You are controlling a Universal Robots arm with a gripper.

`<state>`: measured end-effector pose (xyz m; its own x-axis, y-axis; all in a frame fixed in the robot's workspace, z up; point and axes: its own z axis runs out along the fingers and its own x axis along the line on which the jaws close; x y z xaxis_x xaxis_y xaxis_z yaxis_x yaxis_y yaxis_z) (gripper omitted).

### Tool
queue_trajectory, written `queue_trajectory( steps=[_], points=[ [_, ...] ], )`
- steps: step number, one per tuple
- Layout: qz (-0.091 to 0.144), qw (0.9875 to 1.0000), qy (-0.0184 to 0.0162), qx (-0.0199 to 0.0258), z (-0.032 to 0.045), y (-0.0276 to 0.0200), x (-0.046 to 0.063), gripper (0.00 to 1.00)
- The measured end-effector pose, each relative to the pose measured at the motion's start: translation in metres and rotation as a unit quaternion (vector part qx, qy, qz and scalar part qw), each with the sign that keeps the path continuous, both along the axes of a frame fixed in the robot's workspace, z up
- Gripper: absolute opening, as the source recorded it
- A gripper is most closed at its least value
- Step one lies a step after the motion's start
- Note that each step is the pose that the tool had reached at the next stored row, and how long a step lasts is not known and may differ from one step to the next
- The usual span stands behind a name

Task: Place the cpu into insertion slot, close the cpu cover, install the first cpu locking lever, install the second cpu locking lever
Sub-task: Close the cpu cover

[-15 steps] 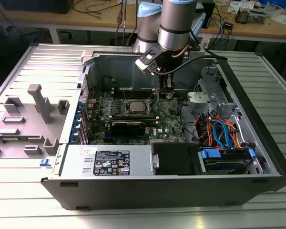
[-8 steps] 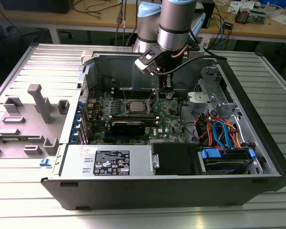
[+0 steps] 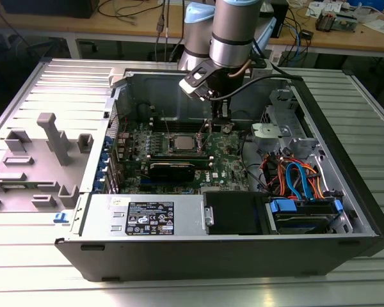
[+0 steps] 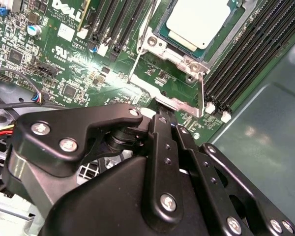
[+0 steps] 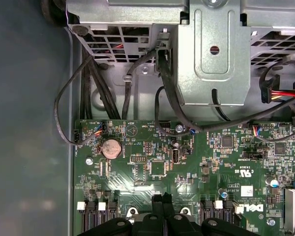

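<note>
The gripper is being held low over the green circuit board, its fingers being pressed together with nothing seen between them. Its tips are being shown just beside a metal tab at the socket's corner. Beyond it, the cpu is being carried in the insertion slot, the cpu cover standing open beside it. In the exterior view the cpu is being shown at about eight o'clock from the gripper, inside the open computer case.
</note>
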<state>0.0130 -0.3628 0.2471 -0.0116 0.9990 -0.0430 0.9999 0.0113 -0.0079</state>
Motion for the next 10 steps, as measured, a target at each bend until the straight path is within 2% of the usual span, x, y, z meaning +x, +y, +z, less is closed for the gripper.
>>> queue_trajectory(
  steps=[10],
  points=[
    [0.000,1.0000,0.0000,0.0000,-0.0001,0.0000,-0.0051,0.11]
  ],
)
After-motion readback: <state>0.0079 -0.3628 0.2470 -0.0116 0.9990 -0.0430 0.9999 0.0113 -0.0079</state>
